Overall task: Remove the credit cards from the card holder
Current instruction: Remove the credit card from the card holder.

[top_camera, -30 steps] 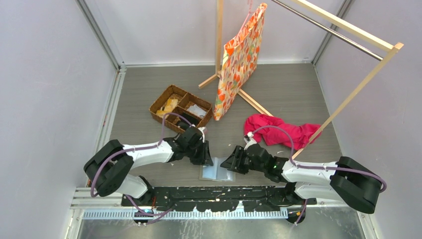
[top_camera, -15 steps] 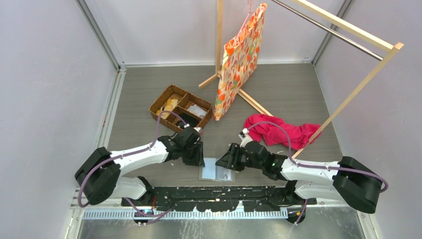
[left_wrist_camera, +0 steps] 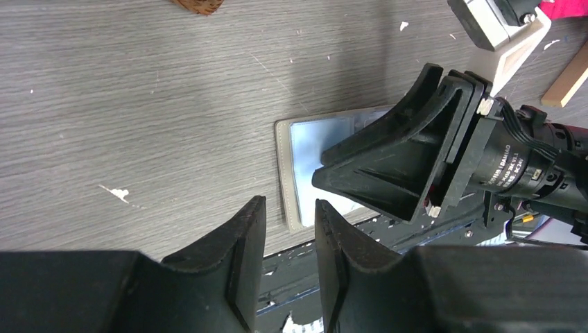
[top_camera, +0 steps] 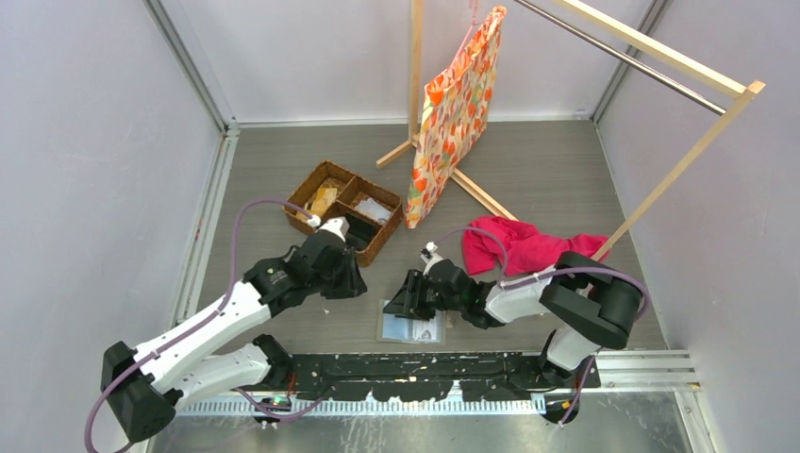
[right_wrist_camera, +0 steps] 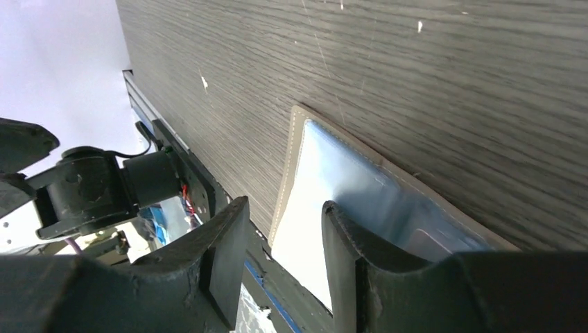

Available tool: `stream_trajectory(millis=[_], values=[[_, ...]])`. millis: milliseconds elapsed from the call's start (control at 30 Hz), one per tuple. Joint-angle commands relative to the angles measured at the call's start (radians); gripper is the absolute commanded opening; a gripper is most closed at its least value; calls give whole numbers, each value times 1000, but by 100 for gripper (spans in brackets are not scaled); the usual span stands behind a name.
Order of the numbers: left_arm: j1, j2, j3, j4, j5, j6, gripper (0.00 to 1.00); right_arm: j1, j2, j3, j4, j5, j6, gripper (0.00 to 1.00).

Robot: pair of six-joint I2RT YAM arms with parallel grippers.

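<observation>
Pale-blue inside up, the holder (top_camera: 411, 326) lies open at the bench's (top_camera: 528, 170) near edge. Left end effector (left_wrist_camera: 288, 208) and right end effector (right_wrist_camera: 281, 222) both stand apart, empty. Seemingly no cards are out yet.

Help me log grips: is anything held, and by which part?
Nothing is held: left gripper and right gripper show empty gaps; the card holder lies open, ungripped.

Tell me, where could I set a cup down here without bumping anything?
The table is bare behind the wicker basket toward the back wall, and between the hanging floral bag and the right wall, beyond the pink cloth. Crowded: the near middle, where left gripper, right gripper and the open card holder cluster.
</observation>
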Motion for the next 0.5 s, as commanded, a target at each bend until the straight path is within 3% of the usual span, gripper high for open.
stream_trajectory(millis=[0, 100, 333, 467], values=[[5, -55, -41, 17, -3, -35, 34, 6, 1, -6, 186, -19, 58, 48], [5, -63, -70, 102, 100, -36, 34, 7, -136, -64, 86, 44, 56, 47], [-7, 30, -125, 380, 357, -76, 34, 16, -633, -166, -397, 283, 26, 45], [-17, 121, -165, 580, 467, -124, 35, 15, -774, -207, -499, 303, 45, 41]])
